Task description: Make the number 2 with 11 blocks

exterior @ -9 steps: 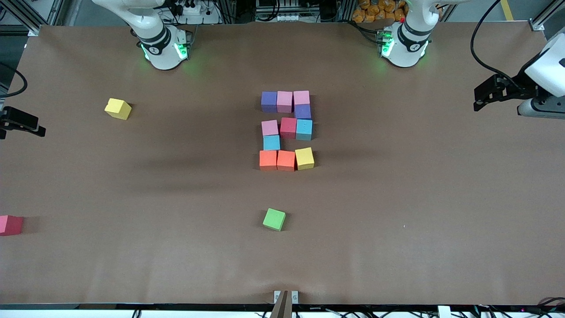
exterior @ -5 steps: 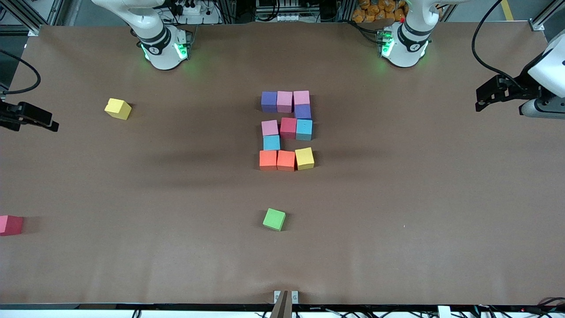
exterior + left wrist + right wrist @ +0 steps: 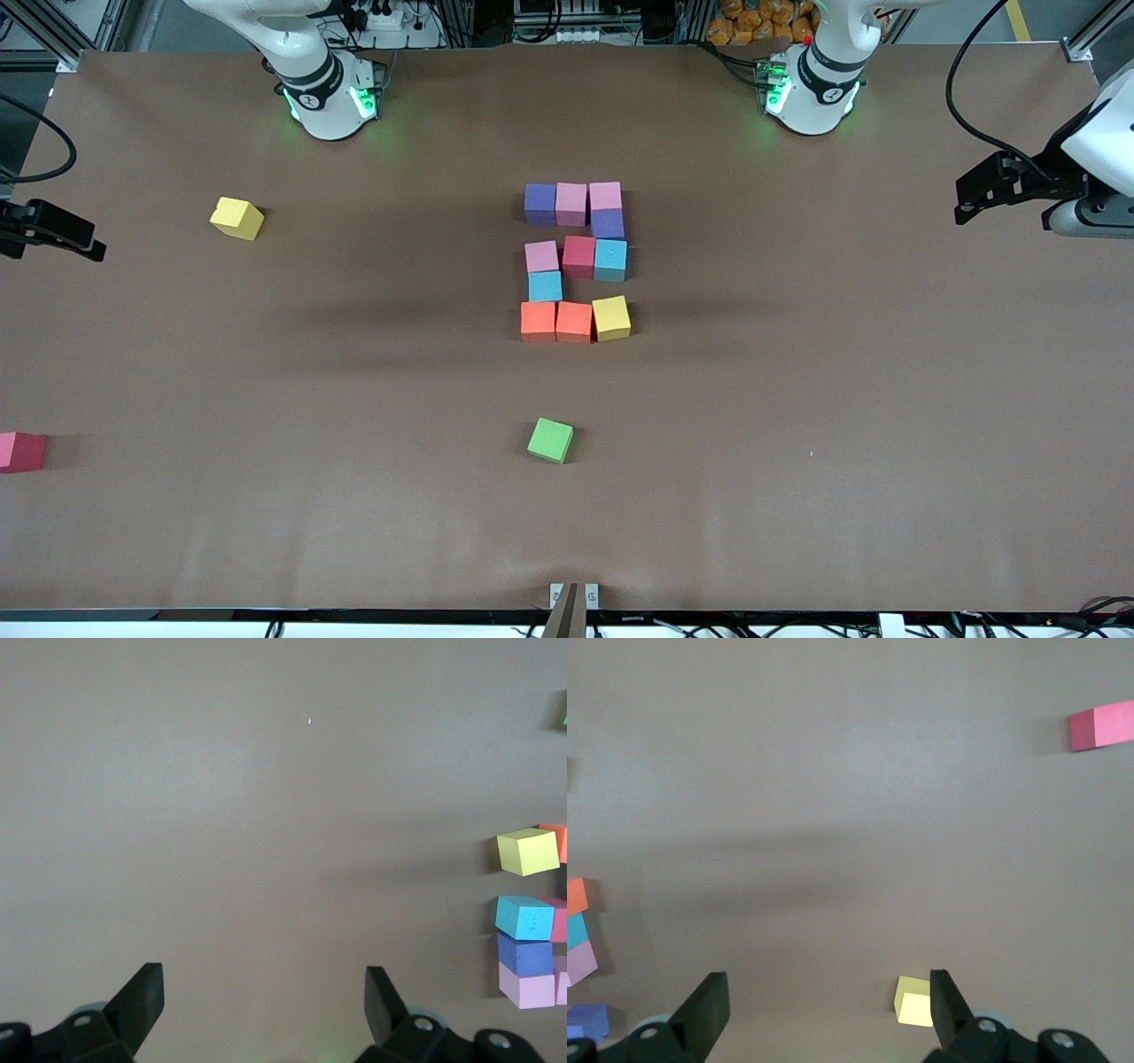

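Note:
Eleven blocks lie together as the number 2 [image 3: 576,259] at the middle of the table. From the robots' side it runs purple [image 3: 539,204], pink, pink, then purple, then pink, red [image 3: 578,256], light blue, then light blue, then orange, orange, yellow [image 3: 611,318]. My left gripper [image 3: 964,199] hangs open over the left arm's end of the table. Its fingers [image 3: 142,992] hold nothing, and the figure's yellow block [image 3: 528,851] shows at the left wrist view's edge. My right gripper [image 3: 84,248] hangs open and empty over the right arm's end, its fingers [image 3: 709,1003] above bare table.
A green cube [image 3: 550,440] lies apart, nearer the front camera than the figure. A loose yellow cube [image 3: 236,218] [image 3: 914,1002] sits toward the right arm's end. A red cube [image 3: 19,451] [image 3: 1102,726] lies at that end's edge, nearer the camera.
The right gripper shifted slightly over its end of the table. The left gripper barely moved. No block has moved.

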Robot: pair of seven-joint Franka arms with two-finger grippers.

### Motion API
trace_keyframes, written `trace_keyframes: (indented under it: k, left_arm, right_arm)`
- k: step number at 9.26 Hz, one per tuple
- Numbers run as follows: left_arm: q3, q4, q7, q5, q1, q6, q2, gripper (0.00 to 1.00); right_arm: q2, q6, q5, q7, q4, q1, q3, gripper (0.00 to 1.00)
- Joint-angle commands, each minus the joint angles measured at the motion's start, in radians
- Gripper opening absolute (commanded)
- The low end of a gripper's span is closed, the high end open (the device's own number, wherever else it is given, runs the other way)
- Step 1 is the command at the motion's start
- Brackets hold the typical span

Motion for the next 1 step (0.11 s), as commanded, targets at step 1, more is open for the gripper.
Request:
trace_keyframes:
  k: [1]
  left_arm:
    - [0.003,0.011,-0.009,-0.009,-0.001,-0.021,-0.003,1.00]
  right_arm:
    - [-0.030,0.024,-0.019,-0.001,-0.027,0.006,0.006,1.00]
